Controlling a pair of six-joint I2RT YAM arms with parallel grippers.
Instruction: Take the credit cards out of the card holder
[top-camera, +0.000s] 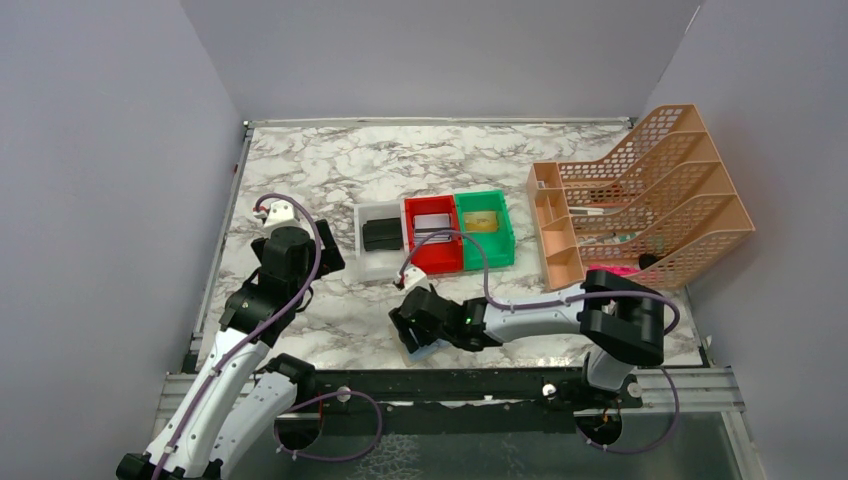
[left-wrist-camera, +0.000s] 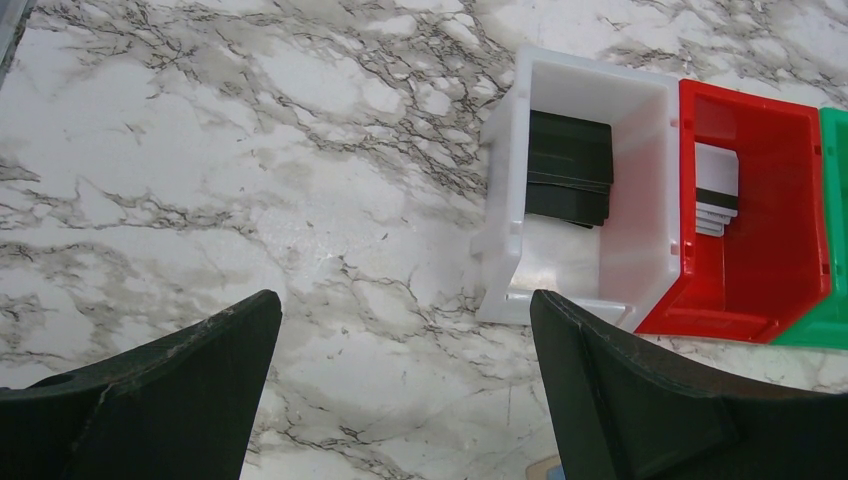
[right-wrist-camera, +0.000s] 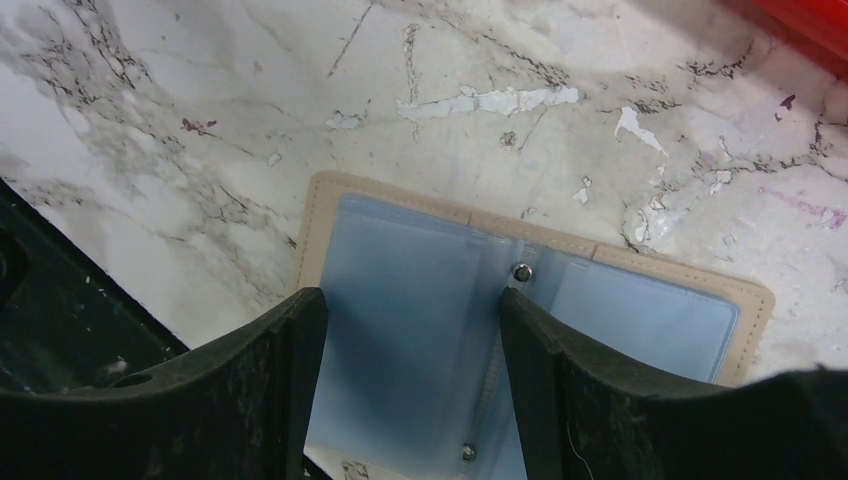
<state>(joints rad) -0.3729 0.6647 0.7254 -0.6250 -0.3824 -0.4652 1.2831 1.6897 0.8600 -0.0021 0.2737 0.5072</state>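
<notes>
Top view: a white bin (top-camera: 378, 250), red bin (top-camera: 432, 262) and green bin (top-camera: 485, 228) sit mid-frame, with a peach file rack (top-camera: 650, 200) at right. At lower centre the right gripper (top-camera: 415, 338) hangs over the card holder (top-camera: 428, 350).

Left wrist: the left gripper (left-wrist-camera: 405, 300) gapes wide over bare marble. The credit cards (left-wrist-camera: 716, 190) lie stacked in the red bin at upper right.

Right wrist: the holder lies open and flat, its blue sleeve between parted fingers that grip nothing.

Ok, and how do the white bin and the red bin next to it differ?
The white bin is at the left end of the row; the red bin sits between it and the green bin. The white bin holds a stack of flat black items; the red bin holds a stack of pale cards, one showing a dark stripe. Both are open-topped, similarly shaped and set side by side.
</notes>
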